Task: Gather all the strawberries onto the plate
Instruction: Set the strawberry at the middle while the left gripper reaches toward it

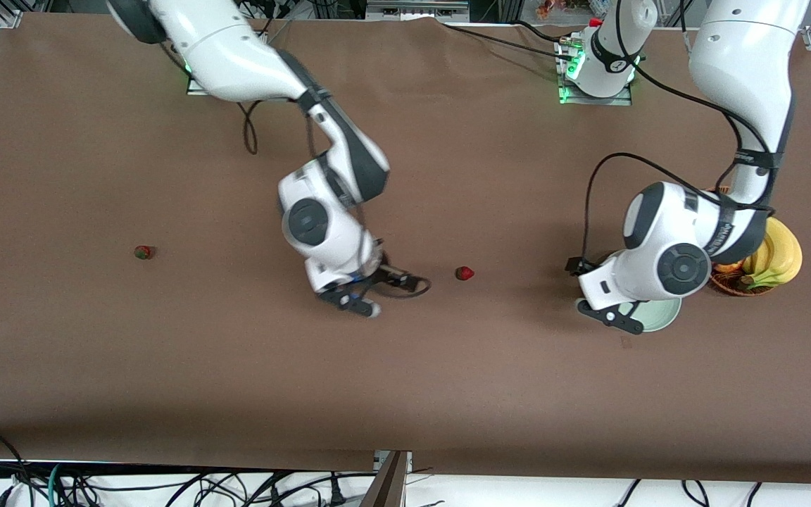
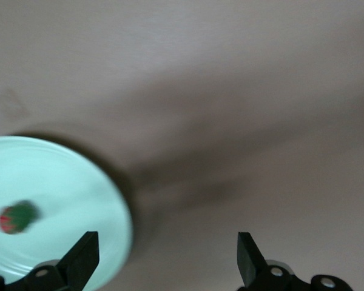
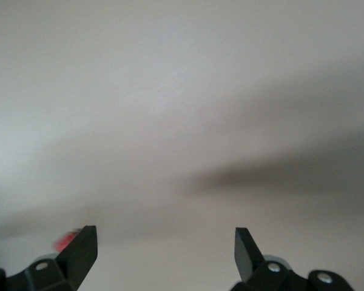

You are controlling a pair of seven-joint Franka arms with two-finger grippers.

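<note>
1. Brown bench (image 1: 96, 366) carries the scene; a basket (image 1: 733, 283) with bananas (image 1: 778, 255) sits at the left arm's end, the plate (image 1: 659, 315) just beside it, largely hidden under the left arm.
2. Strawberries: one lies in the plate (image 2: 17, 218); one lies on the bench mid-table (image 1: 464, 273); one lies well apart toward the right arm's end (image 1: 143, 252).
3. Left pincer (image 1: 613, 317) hangs over the plate's edge, jaws apart, empty. This arm is moving.
4. Right pincer (image 1: 356, 299) is low over the bench near the mid-table berry, jaws apart, nothing held. A red blur sits at one finger (image 3: 79, 248) in the right wrist view.
5. Risks, as judgement: a finger may nudge the small round berry and roll it away; an off-centre pinch may squirt it out; both arms meeting over the plate may collide.
</note>
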